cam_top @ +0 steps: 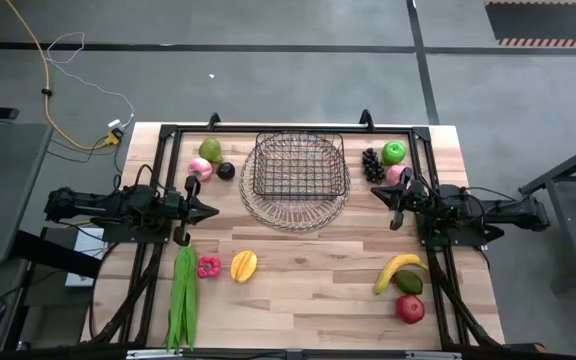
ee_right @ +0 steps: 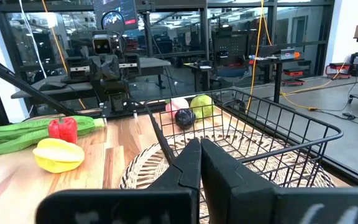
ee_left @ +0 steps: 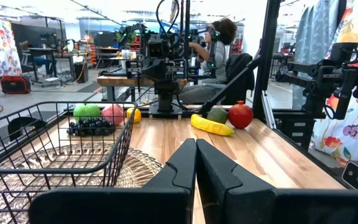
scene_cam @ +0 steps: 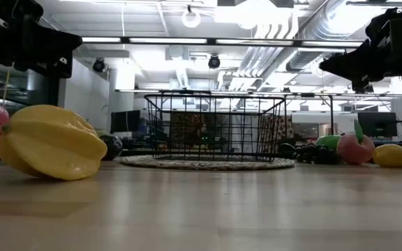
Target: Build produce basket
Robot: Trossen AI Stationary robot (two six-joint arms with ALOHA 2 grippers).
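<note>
The wire-mesh basket (cam_top: 299, 168) stands on a round woven mat (cam_top: 296, 210) at the table's far middle; it also shows in the low view (scene_cam: 215, 129). No produce shows inside it. Long green pods (cam_top: 182, 296), a pink piece (cam_top: 208, 266) and a yellow fruit (cam_top: 243, 265) lie near left. A banana (cam_top: 398, 270) and a red pomegranate (cam_top: 410, 309) lie near right. Dark grapes (cam_top: 372, 165) and a green apple (cam_top: 394, 152) lie far right, a pear (cam_top: 210, 150) far left. My left gripper (cam_top: 213, 211) hovers shut left of the basket, my right gripper (cam_top: 376, 194) shut to its right.
A dark metal frame (cam_top: 288, 130) runs along the table's far edge and down both sides. A pink fruit (cam_top: 200, 168) and a dark round fruit (cam_top: 226, 171) lie beside the pear. A dark green fruit (cam_top: 409, 283) lies by the banana. A person (ee_left: 219, 37) sits beyond the table.
</note>
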